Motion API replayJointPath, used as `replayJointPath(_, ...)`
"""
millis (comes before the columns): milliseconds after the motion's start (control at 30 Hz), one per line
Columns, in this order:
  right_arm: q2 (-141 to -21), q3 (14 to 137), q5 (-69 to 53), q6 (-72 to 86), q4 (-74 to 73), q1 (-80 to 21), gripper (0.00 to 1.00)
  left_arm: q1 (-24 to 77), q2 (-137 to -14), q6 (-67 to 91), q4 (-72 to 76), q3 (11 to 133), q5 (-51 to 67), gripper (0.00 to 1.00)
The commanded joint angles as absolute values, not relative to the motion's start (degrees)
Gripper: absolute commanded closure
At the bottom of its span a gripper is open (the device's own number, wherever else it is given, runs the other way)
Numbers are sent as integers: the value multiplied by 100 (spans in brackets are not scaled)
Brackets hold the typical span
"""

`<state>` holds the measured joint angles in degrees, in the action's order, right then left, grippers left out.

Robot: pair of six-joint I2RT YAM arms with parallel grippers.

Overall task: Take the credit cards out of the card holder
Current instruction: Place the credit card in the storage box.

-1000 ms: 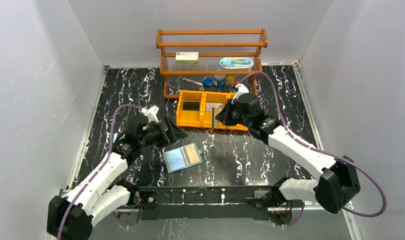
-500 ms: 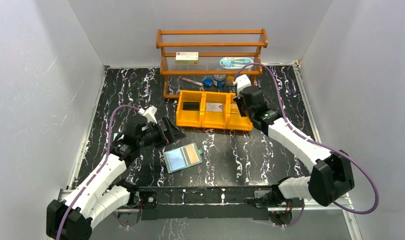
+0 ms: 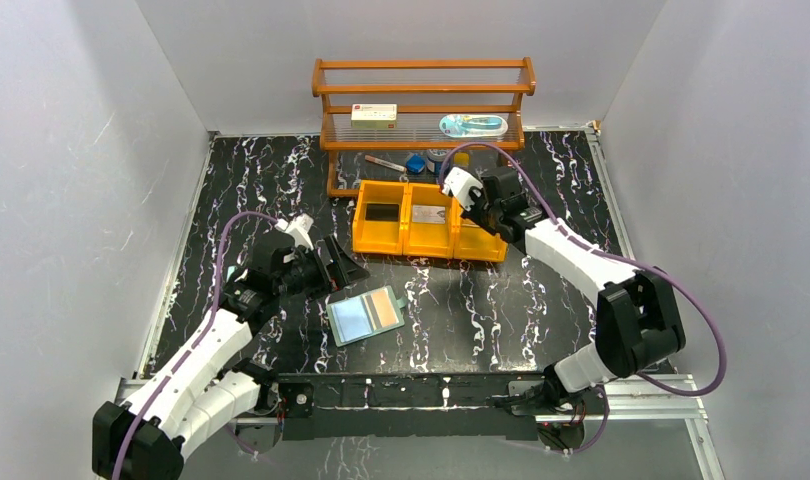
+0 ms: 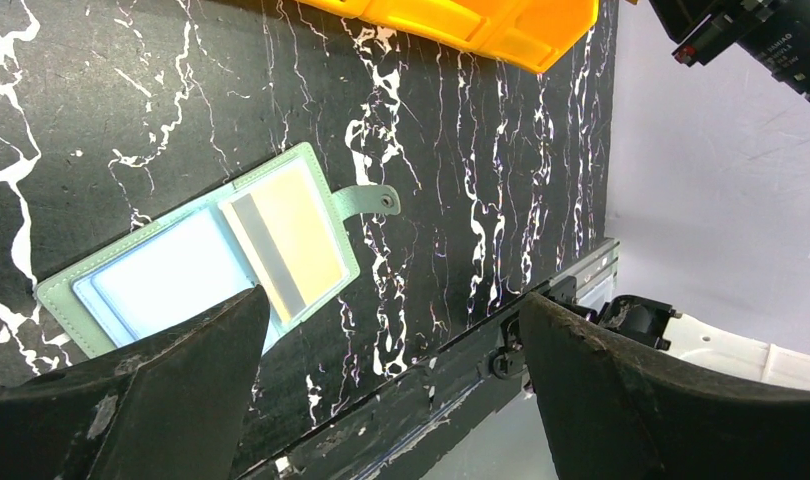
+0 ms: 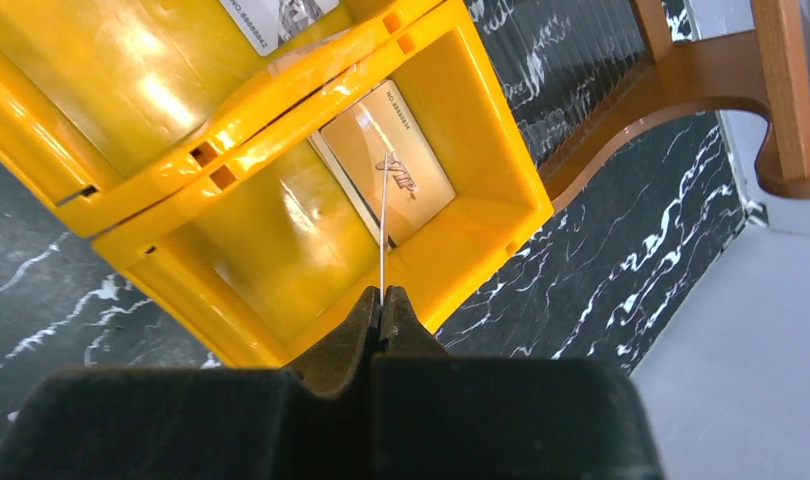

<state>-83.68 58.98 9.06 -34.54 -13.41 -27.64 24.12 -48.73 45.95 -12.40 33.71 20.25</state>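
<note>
The sage-green card holder [image 3: 367, 315] [image 4: 211, 265] lies open on the black marble table. An orange-tan credit card [image 3: 384, 308] [image 4: 291, 245] sits in its right pocket. My left gripper [image 3: 341, 262] [image 4: 391, 320] hovers open just left of the holder, with nothing between its fingers. My right gripper [image 3: 478, 215] [image 5: 383, 295] is shut on a thin card [image 5: 383, 230] seen edge-on, held over the right compartment of the orange bin [image 3: 401, 248] [image 5: 221, 330]. A tan card [image 5: 386, 160] lies flat in that compartment. The middle compartment holds a greyish card [image 3: 427, 213] and the left a dark card [image 3: 382, 212].
A wooden shelf rack [image 3: 424, 105] stands behind the bin, with a white box with a red label [image 3: 373, 116], a blue packet [image 3: 473, 125] and small bottles [image 3: 426, 160]. White walls enclose the table. A black rail [image 3: 411, 385] runs along the near edge.
My right arm has swung right from the bin's middle compartment to over its right compartment, still shut on the card. The left arm has barely moved.
</note>
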Motion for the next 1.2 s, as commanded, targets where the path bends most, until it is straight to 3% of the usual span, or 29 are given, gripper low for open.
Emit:
replayJointPath(0,-8508,5999,238,-4532,-845,-2473,100,2384,-4710,4428,-1417,3576,1948,5)
replayJointPath(167,-8777,5962,-77,-4995,-271,-2325,100,2381,-4741,4320,-1529,3659,1913,5)
replayJointPath(567,-9717,6594,454,-5473,-464,-2274,100,2382,-4608,4216,-1764,3692,1736,5)
replayJointPath(833,-10019,6791,112,-5794,-560,-2217,100,2382,-4631,4161,-1815,3719,1727,5)
replayJointPath(1000,-10361,7068,16,-6014,-692,-2213,94,2382,-4572,4096,-1938,3757,1639,5)
replayJointPath(1167,-10553,7132,-34,-6069,-782,-2209,94,2382,-4522,4104,-1975,3750,1618,5)
